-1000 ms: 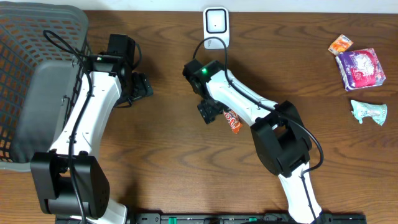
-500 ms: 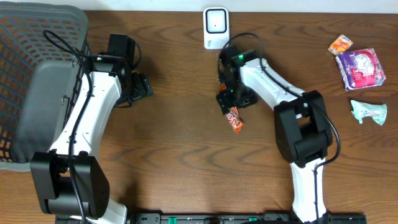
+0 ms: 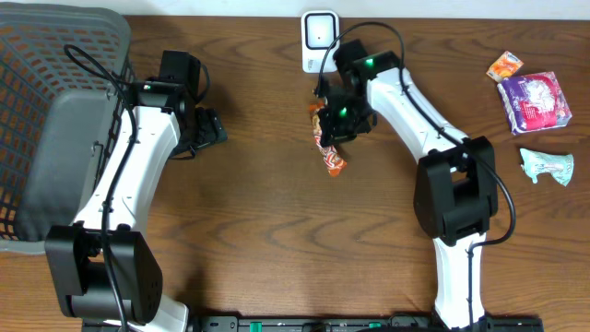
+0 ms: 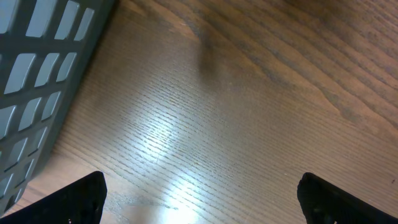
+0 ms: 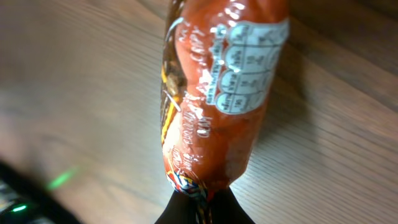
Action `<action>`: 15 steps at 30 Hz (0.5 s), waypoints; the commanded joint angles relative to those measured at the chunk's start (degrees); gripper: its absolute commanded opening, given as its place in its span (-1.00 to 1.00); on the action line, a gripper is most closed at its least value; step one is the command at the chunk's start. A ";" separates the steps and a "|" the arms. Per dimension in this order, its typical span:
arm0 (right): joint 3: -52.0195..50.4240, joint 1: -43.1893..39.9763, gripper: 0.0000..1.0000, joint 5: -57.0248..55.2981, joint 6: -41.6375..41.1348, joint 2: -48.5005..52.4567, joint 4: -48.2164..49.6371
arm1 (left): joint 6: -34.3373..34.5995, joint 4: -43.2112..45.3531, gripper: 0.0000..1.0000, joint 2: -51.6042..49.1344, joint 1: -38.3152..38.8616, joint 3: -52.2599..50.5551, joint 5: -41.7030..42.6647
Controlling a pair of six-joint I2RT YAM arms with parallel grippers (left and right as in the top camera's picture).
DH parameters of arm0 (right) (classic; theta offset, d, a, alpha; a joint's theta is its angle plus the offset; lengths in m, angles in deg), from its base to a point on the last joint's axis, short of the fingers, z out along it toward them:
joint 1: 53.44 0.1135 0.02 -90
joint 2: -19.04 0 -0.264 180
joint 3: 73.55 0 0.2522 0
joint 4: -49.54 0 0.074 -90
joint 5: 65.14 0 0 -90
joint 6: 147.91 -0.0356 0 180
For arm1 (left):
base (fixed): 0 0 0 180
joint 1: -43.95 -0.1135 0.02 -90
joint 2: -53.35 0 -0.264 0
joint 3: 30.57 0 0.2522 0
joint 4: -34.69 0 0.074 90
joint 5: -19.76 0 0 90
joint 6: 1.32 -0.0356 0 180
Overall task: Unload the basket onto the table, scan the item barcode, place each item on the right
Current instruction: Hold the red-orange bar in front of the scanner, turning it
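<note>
**Orange packet hangs just under the scanner**

Grey plastic fills the left edge of the overhead view: the basket [image 3: 55, 120]. Next to it the left gripper [image 3: 207, 129] hovers over the bare wooden table [image 3: 240, 231] with its jaws spread wide and nothing between them.

In the upper centre the packet [image 3: 327, 148] is long and orange-red, glossy and a little crumpled. In the right wrist view it shows a white nutrition table, but I cannot find a barcode. The right gripper [image 3: 343, 120] is fully closed on its middle, so both ends of the packet stick out. It is just below the white scanner [image 3: 320, 37] at the top edge.

To do this step well, I think the wrist must turn until the barcode side faces the scanner window. Then it should hold the packet steady, because a thin grip can let it swing.

Three other packets [image 3: 535, 100] wait at the upper right.
</note>
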 commanded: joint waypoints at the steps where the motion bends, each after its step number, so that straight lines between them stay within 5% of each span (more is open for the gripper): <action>1: -1.70 -1.49 -0.98 11.93 2.43 0.20 0.94 | 0.94 -0.33 0.96 -0.24 -0.09 -0.61 -0.90; 7: -15.54 -2.29 -0.98 33.75 3.17 0.39 14.71 | 0.94 -0.33 0.96 -0.24 -0.09 -0.61 -0.92; 10: -19.93 -3.17 -0.93 36.00 1.05 0.39 19.21 | 0.94 -0.33 0.96 -0.24 -0.09 -0.61 -0.92; 12: -21.07 -3.87 -0.61 35.32 0.79 0.39 19.98 | 0.94 -0.33 0.96 -0.24 -0.09 -0.61 -0.92; 13: -21.27 -4.61 -0.24 31.28 -1.84 0.39 19.52 | 0.94 -0.33 0.96 -0.24 -0.09 -0.61 -0.92; 15: -20.76 -5.55 -0.04 26.23 -4.46 -0.02 18.49 | 0.94 -0.33 0.96 -0.24 -0.09 -0.61 -0.92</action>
